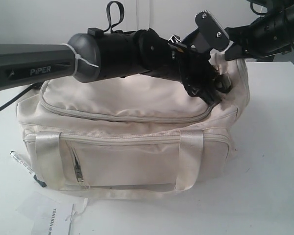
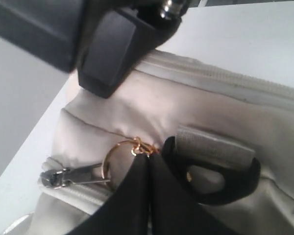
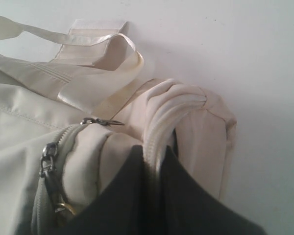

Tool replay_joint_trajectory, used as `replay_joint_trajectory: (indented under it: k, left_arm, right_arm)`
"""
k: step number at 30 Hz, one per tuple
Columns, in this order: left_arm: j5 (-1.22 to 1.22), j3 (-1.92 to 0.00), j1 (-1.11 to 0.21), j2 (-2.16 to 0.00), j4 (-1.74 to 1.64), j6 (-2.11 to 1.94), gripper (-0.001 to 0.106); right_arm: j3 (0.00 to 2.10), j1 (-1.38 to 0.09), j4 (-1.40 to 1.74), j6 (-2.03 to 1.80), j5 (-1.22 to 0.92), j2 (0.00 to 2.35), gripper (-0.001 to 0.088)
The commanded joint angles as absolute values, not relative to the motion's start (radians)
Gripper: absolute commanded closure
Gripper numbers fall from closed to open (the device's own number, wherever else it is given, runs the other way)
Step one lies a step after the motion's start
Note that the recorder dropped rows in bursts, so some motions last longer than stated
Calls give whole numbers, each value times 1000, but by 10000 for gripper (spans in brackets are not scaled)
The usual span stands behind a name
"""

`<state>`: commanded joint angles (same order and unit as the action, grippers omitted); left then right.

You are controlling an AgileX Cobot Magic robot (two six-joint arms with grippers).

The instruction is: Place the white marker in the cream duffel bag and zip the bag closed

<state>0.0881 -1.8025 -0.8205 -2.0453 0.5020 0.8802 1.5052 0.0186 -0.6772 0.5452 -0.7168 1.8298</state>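
Unzipping, seemingly: thin white marker [image 1: 19, 159] lies on the worktop [image 1: 269, 176] beside the soft cream duffel bag [image 1: 137, 98]. Left end effector [image 2: 148, 160] is closed on the gold zipper ring [image 2: 108, 157], right end effector [image 3: 155, 152] on the bag's edge; next, pull the ring.

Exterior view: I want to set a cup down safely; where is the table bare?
Bare table right of the cream duffel bag and in front of its right half. Crowded front-left: the white marker and a printed paper sheet. Left arm and right arm crowd the bag's top.
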Motion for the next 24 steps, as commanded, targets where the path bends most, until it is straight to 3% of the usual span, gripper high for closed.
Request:
replay_joint_trajectory:
  k: [10,12,16,17,24]
  left_arm:
    - [194,-1802,-814,-2019,481,851,1043]
    - [196,-1802,-814,-2025,410,867,933]
    - [217,-1802,-816,-2036,235,979,542]
    - [217,-1802,-818,-2043,223,1025,505]
    - [122,-1802,-839,-2076,223,1121,613]
  right_arm:
    - [1505,19,-677,545,-717,1830,868]
    - [1505,19,-677,545,-717,1830,868]
    - [1505,19,-677,545,-717,1830,868]
    - [1505,19,-677,545,-717,1830,868]
    - [1505,19,-677,545,-717,1830,868]
